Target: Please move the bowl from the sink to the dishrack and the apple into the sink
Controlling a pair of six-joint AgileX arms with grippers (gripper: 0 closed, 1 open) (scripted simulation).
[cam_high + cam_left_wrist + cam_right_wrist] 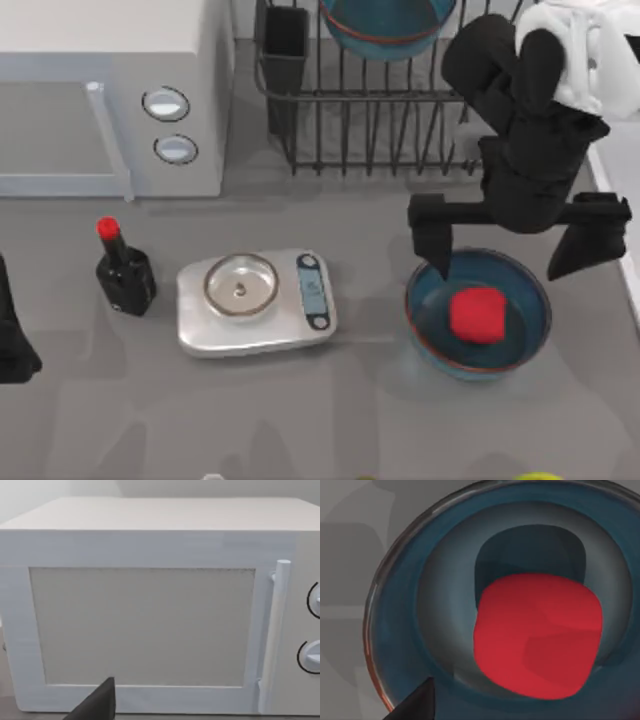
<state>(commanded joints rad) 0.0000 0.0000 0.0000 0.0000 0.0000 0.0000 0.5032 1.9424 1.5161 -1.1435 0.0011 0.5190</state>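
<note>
A teal-blue bowl (385,28) with a red-brown rim rests in the black wire dishrack (360,120) at the back. A look-alike bowl (523,292) stands on the table at the right and holds the red apple (476,315). My right gripper (500,270) hangs open just above this bowl, its fingers spread over the rim on either side of the apple. In the right wrist view the apple (537,635) lies low inside the bowl (410,605), with one dark fingertip (417,705) near the rim. A pale strip of the sink (622,190) shows at the right edge.
A white microwave (110,90) fills the back left. A black bottle with a red cap (124,270) and a silver kitchen scale (255,300) stand in the middle. My left gripper (12,345) is parked at the left edge, facing the microwave door (142,625).
</note>
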